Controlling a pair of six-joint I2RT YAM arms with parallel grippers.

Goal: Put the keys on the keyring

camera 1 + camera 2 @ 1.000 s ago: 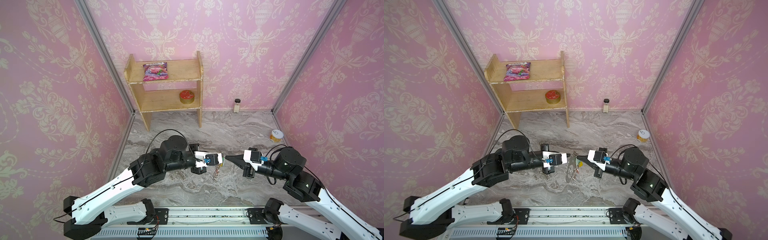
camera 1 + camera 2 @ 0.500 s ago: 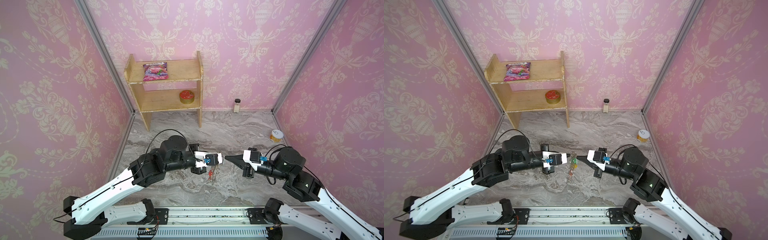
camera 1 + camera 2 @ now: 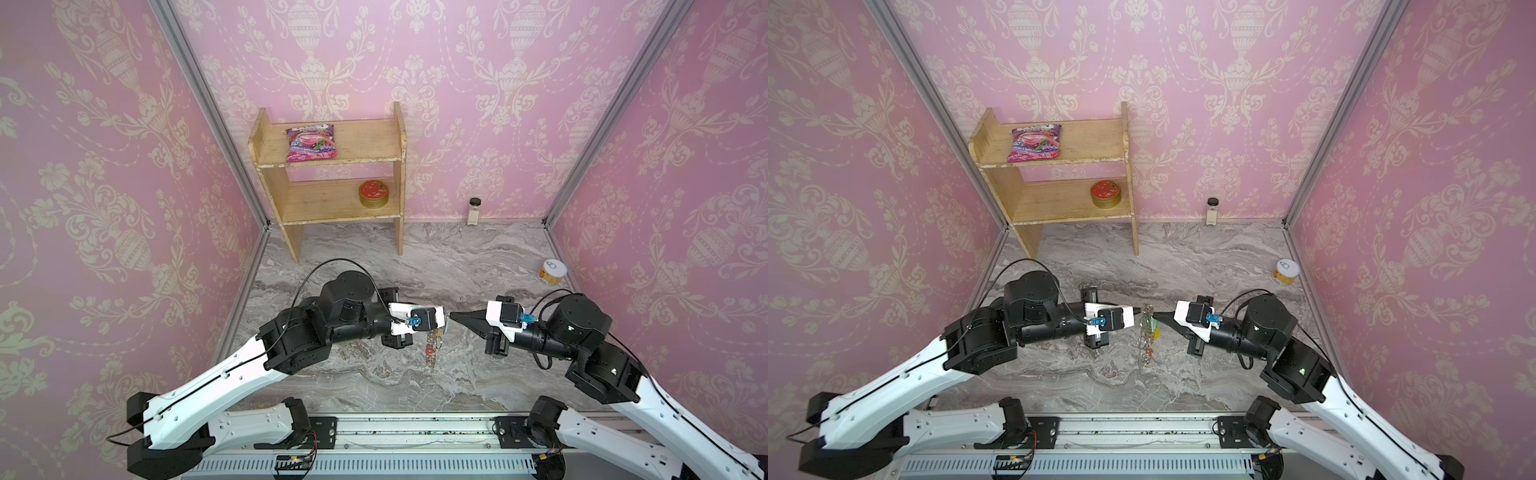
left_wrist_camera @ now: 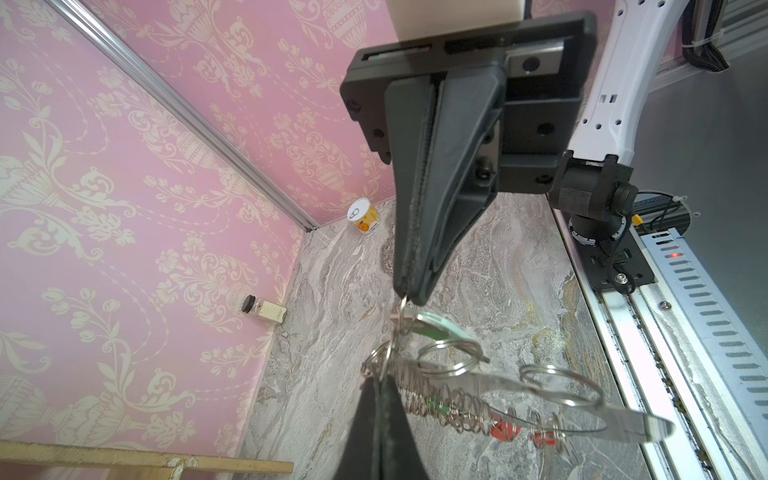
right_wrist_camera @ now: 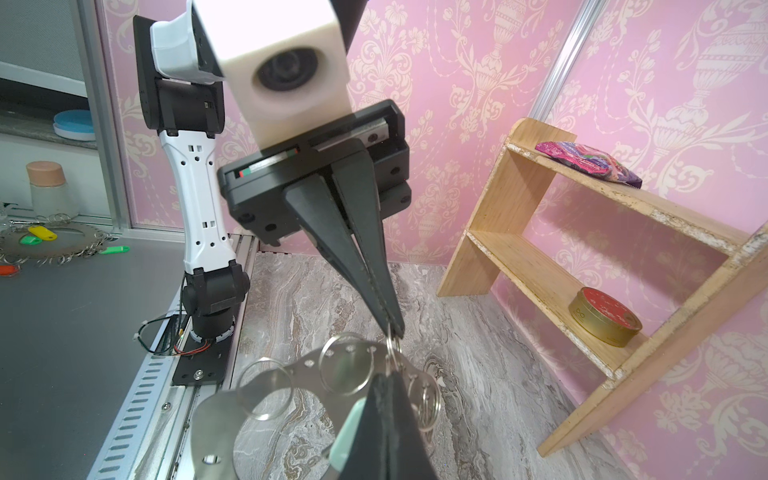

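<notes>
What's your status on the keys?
Left gripper shut on keyring. Right gripper shut on mint-tagged keys. Tip to tip, midair; nothing in the way.

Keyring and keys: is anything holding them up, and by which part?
The left gripper pinches a small rim loop of the keyring; the right gripper pinches the keys by their small top ring.

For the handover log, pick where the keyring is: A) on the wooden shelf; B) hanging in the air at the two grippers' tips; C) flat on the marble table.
B: the keyring hangs clear of the table from the shut left gripper, while the right gripper pinches the keys.
</notes>
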